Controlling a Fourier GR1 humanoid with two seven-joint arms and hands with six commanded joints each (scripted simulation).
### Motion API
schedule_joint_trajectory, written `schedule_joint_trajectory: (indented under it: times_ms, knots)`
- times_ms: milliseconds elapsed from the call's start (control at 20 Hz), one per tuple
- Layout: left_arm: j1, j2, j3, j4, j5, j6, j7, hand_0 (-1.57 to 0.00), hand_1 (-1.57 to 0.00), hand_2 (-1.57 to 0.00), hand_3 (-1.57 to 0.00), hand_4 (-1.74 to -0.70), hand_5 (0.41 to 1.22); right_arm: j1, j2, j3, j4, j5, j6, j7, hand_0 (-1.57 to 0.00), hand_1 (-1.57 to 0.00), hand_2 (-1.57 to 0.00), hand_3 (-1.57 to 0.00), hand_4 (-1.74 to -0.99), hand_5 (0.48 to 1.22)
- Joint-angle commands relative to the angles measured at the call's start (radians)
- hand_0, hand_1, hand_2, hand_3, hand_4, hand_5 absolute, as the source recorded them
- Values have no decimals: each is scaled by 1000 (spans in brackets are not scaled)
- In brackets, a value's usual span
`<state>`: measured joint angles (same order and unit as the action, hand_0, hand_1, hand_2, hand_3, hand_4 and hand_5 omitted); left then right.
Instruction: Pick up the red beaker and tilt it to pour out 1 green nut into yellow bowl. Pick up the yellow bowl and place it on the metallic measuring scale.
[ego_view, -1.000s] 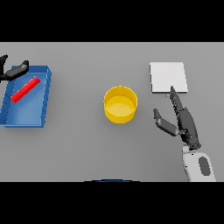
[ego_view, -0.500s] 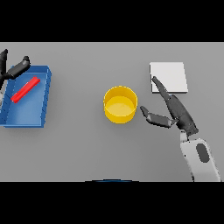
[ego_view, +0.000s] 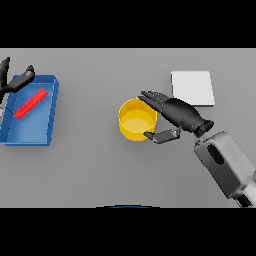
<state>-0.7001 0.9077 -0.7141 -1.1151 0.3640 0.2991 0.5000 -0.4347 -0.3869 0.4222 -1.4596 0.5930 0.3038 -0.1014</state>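
Right hand (ego_view: 182, 116) is at the yellow bowl (ego_view: 136, 120) mid-table, fingers straight over its right rim, thumb against its near side, not clamped. White scale (ego_view: 192, 88) lies behind the hand. Left hand (ego_view: 16, 80) hangs relaxed over the blue tray (ego_view: 47, 120), where the red beaker (ego_view: 31, 103) lies.

no readable text, no labels, no numbers (plain surfaces throughout), no brand marks or signs
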Motion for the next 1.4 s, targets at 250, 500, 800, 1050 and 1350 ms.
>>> schedule_joint_trajectory:
  times_ms: [250,500,800,1050,1350]
  knots:
    - [10,6,14,1,13,1,-23,1,1,1,1,-766,721,-88,-29,100,50,76,83,-52,1,1,1,1,-1210,641]
    - [19,8,28,3,28,0,-43,1,1,1,1,-786,728,-126,-15,155,118,112,103,-88,1,1,1,1,-1224,653]
    - [18,5,24,-17,29,9,-35,1,1,1,1,-798,724,-176,1,198,205,144,125,-105,1,1,1,1,-1260,676]
    - [16,3,25,1,29,0,-32,1,1,1,1,-792,725,-196,16,221,264,153,141,-124,1,1,1,0,-1279,699]
    - [19,9,14,-33,24,11,-13,1,1,1,1,-793,730,-197,36,224,300,154,116,-151,1,1,-27,-60,-1293,738]
